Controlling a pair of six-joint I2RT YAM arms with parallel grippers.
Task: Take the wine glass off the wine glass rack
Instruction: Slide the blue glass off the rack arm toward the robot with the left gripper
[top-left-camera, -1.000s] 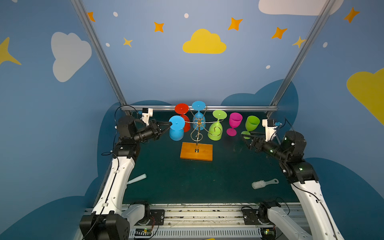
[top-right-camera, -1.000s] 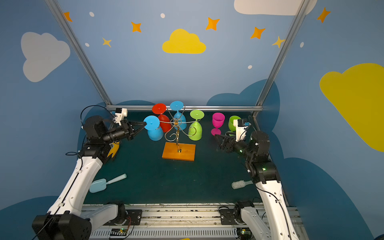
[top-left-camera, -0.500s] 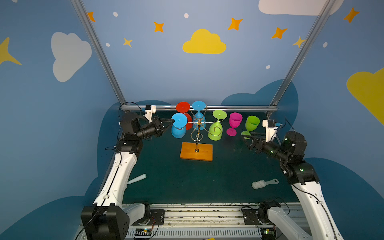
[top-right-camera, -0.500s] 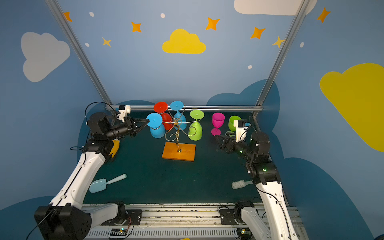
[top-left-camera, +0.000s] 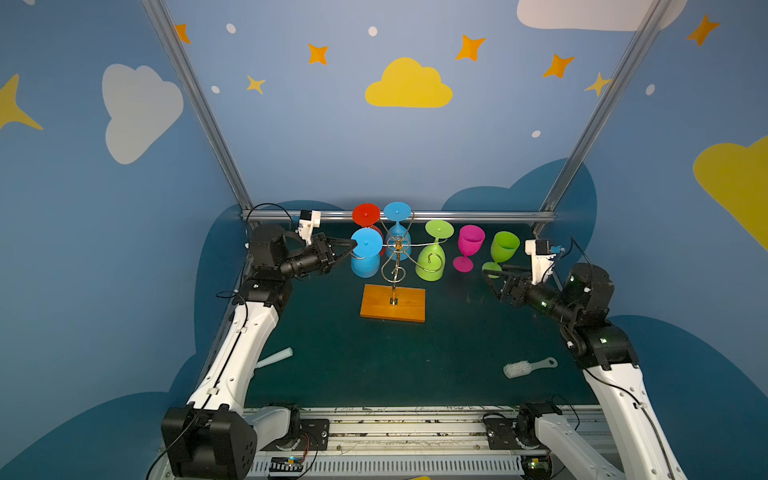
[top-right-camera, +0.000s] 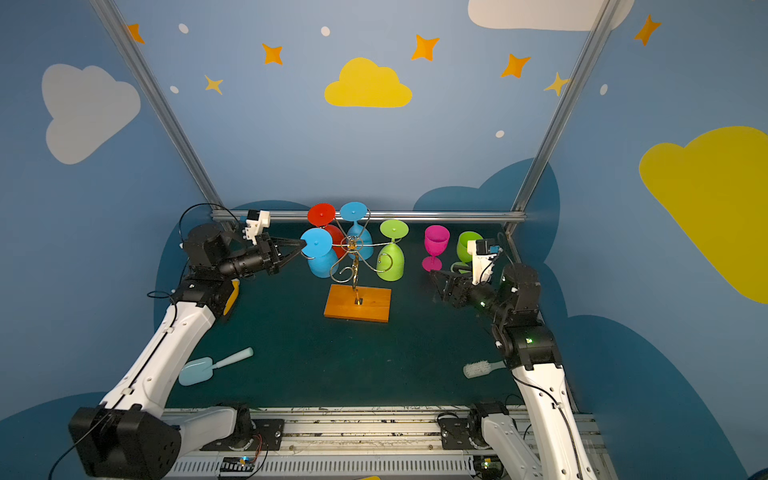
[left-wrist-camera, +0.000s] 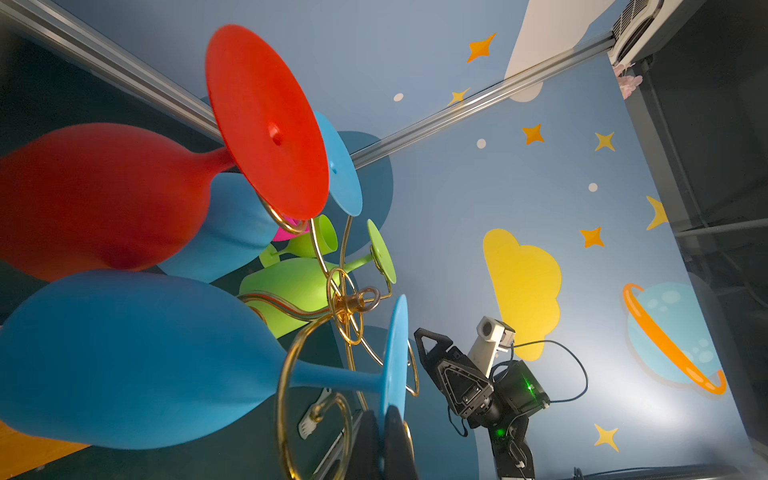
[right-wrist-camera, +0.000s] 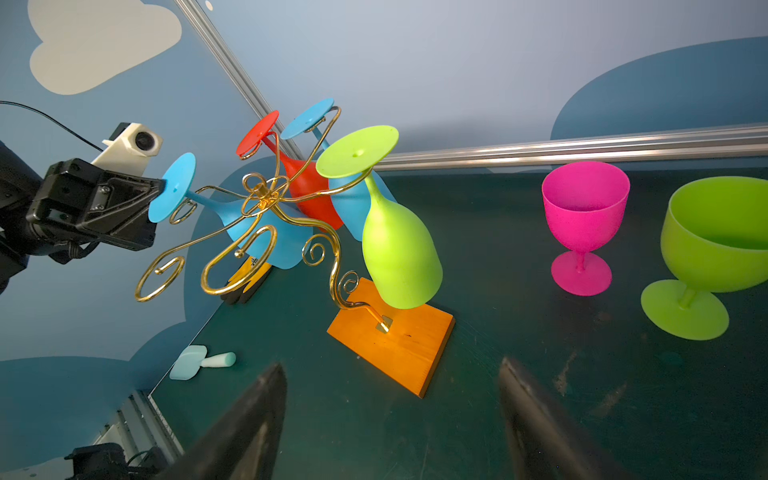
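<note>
The wine glass rack (top-left-camera: 374, 305) holds four inverted glasses (top-left-camera: 430, 262).

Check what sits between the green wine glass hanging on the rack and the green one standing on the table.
The pink wine glass, upright, apart from both; seen in both top views and the right wrist view.

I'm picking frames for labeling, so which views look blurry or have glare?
Right wrist view: the right claw is blurred, the wine glass rack sharp. Left wrist view: the red glass bowl looks soft, and a bright patch washes out the wall. Both top views: sharp, evenly lit.
</note>
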